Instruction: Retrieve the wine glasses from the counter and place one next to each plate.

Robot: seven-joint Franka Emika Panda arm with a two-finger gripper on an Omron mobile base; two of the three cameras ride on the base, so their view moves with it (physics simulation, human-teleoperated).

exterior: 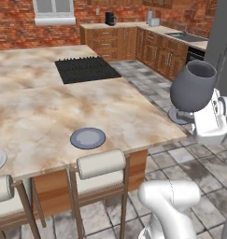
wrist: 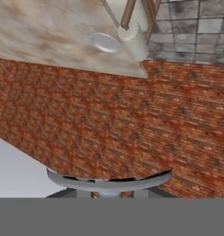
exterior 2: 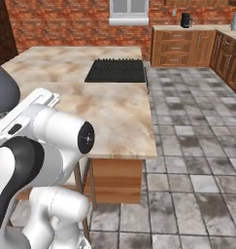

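Gripping a smoky grey-blue wine glass (exterior: 193, 87) by its stem, gripper (exterior: 199, 116) nearly closed | round pale plate (exterior: 88, 138) | marbled tan island table (exterior: 49, 112)

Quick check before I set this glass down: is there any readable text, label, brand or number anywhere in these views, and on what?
None. No lettering shows on the wine glass held in the tool, the plate, the island table, the dark cooktop or the brick wall. The small appliances on the far counter are too small to show any markings.
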